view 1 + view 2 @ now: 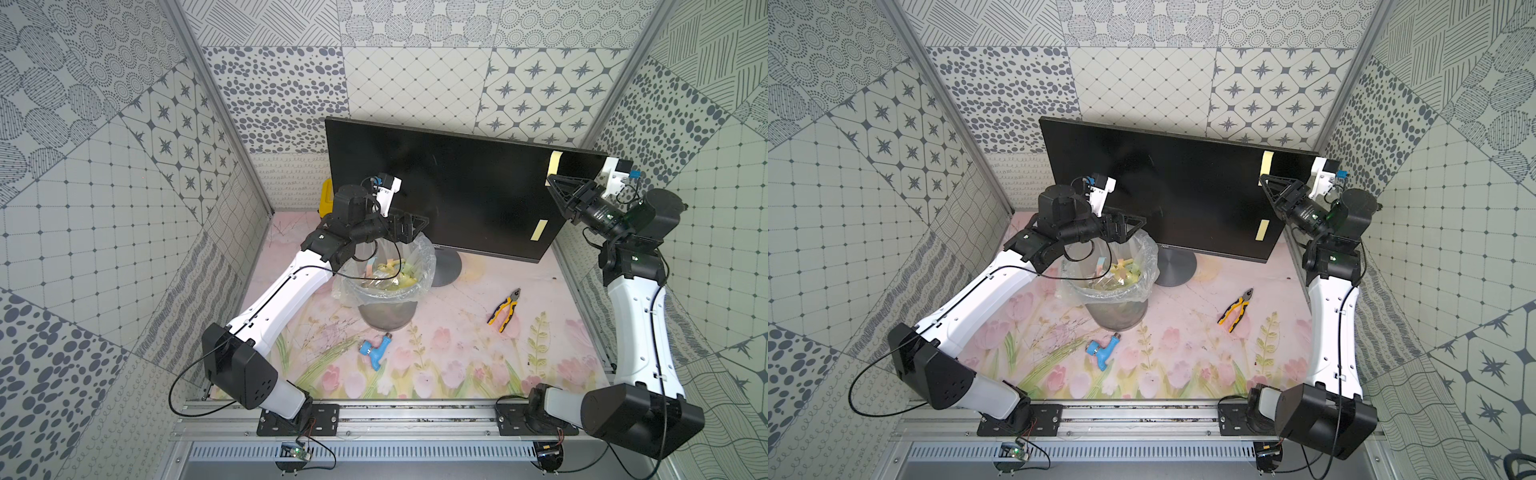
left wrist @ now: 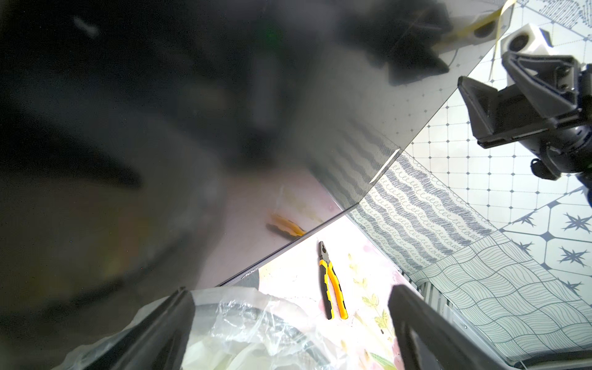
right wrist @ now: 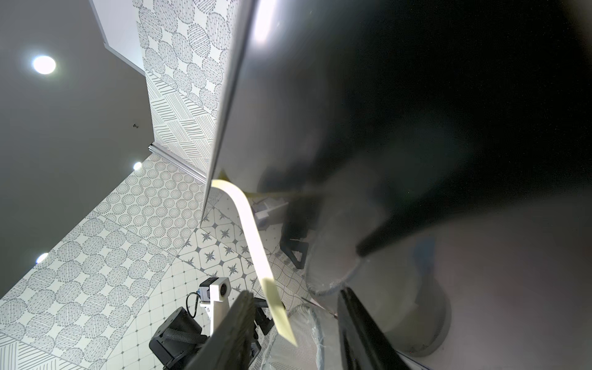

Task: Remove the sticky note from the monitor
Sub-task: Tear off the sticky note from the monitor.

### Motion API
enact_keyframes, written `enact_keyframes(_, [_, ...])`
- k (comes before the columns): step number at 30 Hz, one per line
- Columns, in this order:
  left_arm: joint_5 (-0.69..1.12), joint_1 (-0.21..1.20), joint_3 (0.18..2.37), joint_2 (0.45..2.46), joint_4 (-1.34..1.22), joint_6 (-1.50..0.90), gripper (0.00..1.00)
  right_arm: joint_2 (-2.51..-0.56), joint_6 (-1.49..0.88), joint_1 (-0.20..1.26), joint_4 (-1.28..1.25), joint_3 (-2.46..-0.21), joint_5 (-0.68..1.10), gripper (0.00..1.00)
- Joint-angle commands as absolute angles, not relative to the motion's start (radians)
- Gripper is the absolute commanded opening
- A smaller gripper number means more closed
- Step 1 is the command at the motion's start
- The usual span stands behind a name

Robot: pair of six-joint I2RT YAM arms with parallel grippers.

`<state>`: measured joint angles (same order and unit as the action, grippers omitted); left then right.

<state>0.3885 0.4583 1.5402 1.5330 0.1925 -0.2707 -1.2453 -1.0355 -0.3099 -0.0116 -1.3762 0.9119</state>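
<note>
So the monitor (image 1: 436, 187) stands at the 12 o'clock end of the worktop (image 1: 457, 353). One pale sticky note (image 1: 554, 164) is up at its 2 o'clock corner, with the free end curling off the glass. The right fingers (image 3: 237, 320) are parted either side of that loose end, not pinching it as far as I can see. A second note (image 1: 539, 230) is at 4 o'clock. The left fingers (image 1: 409, 226) are spread wide and empty above the lined bin (image 1: 386, 286). Pliers (image 1: 505, 309) lie at 3 o'clock of it.
</note>
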Motion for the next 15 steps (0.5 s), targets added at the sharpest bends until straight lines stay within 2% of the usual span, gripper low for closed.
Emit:
enact_keyframes(1, [0.378,0.463,1.554,1.532,0.184,-0.241,0.99,-1.241,-1.021,-0.302,-0.058,-1.391,0.898,0.39])
enact_keyframes(13, [0.377,0.464,1.553,1.53,0.193,-0.23,0.99,-1.207,-0.984,-0.3,-0.029,-1.393,0.877,0.01])
enact_keyframes(15, [0.376,0.464,1.551,1.529,0.193,-0.229,0.99,-1.201,-0.976,-0.3,-0.02,-1.395,0.875,0.0])
